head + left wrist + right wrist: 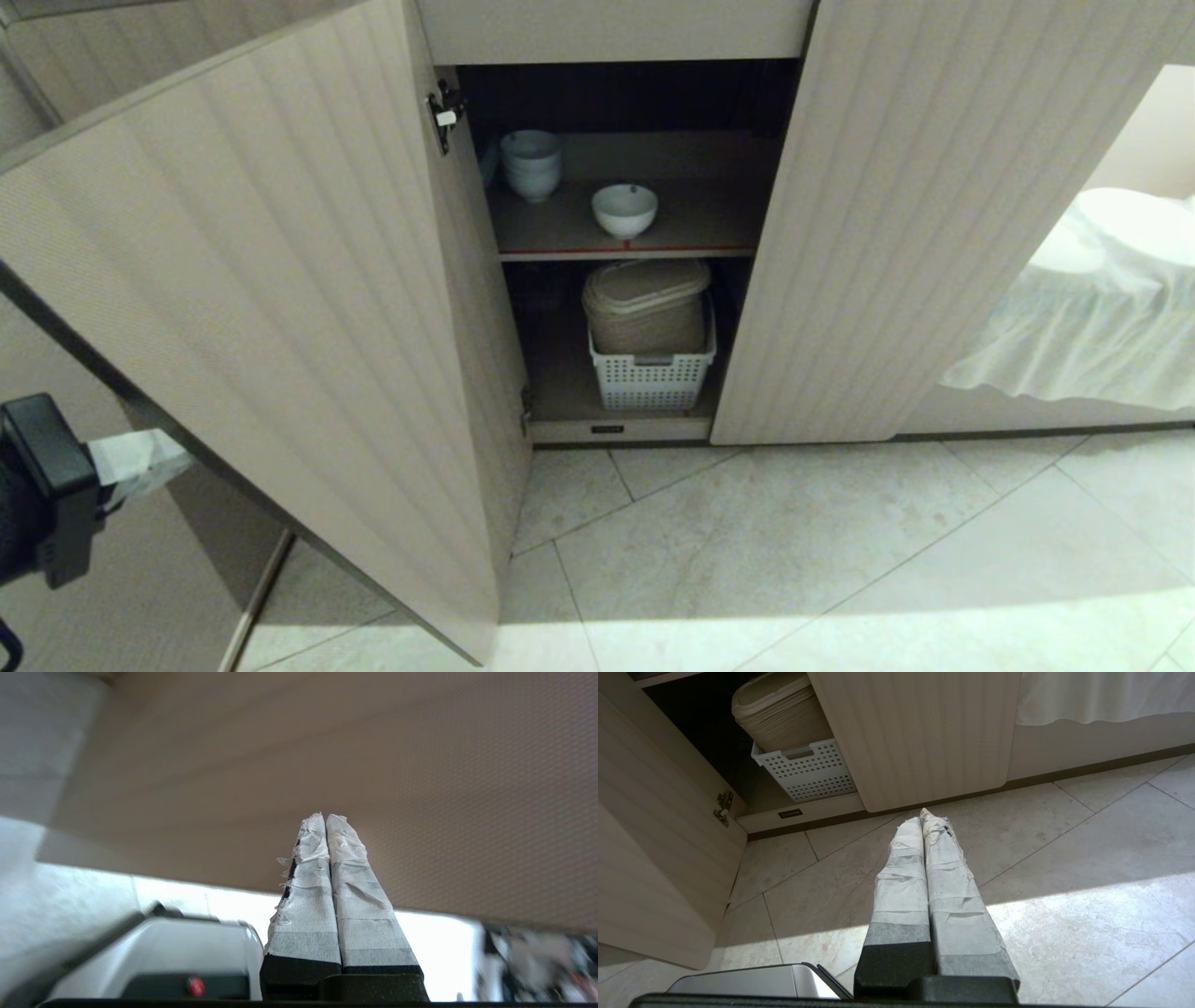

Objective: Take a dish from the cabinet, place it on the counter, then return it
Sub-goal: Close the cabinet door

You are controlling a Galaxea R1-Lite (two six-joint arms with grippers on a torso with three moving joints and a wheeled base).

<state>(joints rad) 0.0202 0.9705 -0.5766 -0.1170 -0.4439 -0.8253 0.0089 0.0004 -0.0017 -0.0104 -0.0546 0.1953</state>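
On the upper shelf (709,224) of the cabinet (934,187), edged with red tape, the dish (625,209) stands upright, near the stack of nested bowls (532,164) yet apart from it. Below sits a white perforated basket (652,375) holding a beige bin (646,306). My left pincer (326,817) is pressed together, empty, behind the open left door (280,308). My right pincer (927,815) is pressed together, empty, above the floor tiles (1064,905).
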